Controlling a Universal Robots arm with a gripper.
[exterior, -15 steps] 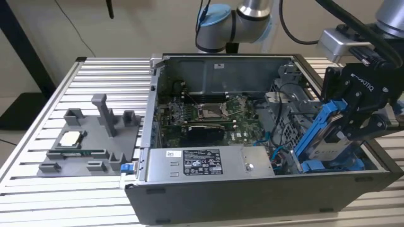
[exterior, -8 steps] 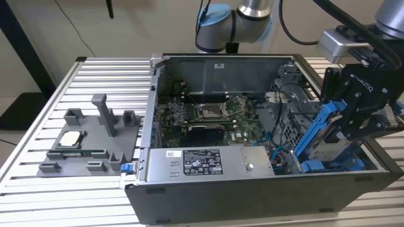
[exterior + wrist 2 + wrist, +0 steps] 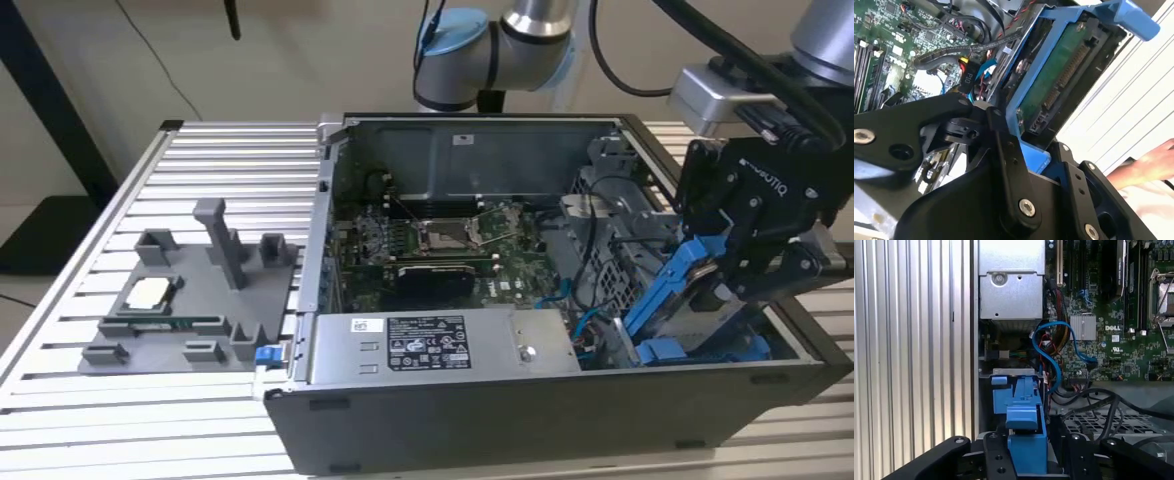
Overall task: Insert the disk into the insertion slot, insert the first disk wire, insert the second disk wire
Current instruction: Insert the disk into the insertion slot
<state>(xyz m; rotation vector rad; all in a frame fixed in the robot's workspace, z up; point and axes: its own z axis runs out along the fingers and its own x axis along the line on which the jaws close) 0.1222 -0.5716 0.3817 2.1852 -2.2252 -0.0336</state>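
Tool [image 3: 742, 285] is at the exterior view's right, over the front corner of the open computer case [image 3: 534, 420]. Its fingers are closed on the disk [image 3: 678, 285], gripping the blue carrier frame from both sides. Both wrist views show the same grip, with the tool [image 3: 1029, 150] [image 3: 1029, 455] clamped on blue plastic.

The disk is tilted steeply, not flat. Its lower end is down in the case by the slot [image 3: 663, 350] and its upper end is raised toward the case's rim. It is not seated in the slot. Can't tell whether the lower end touches the blue rails.

The second wrist view shows the disk [image 3: 1054, 85] from below, with its green circuit board and connector edge inside the blue frame. A person's hand [image 3: 1156, 162] is near the picture's edge, well apart from the tool.

In the first wrist view a blue cable [image 3: 1054, 347] loops loose over the motherboard [image 3: 1114, 340], just beside the disk [image 3: 1024, 417].

A grey box with a white sticker [image 3: 427, 345] sits in the case beside the slot. A grey tray [image 3: 174, 320] carrying a small chip [image 3: 147, 293] lies on the slatted surface [image 3: 80, 420], at the exterior view's left.
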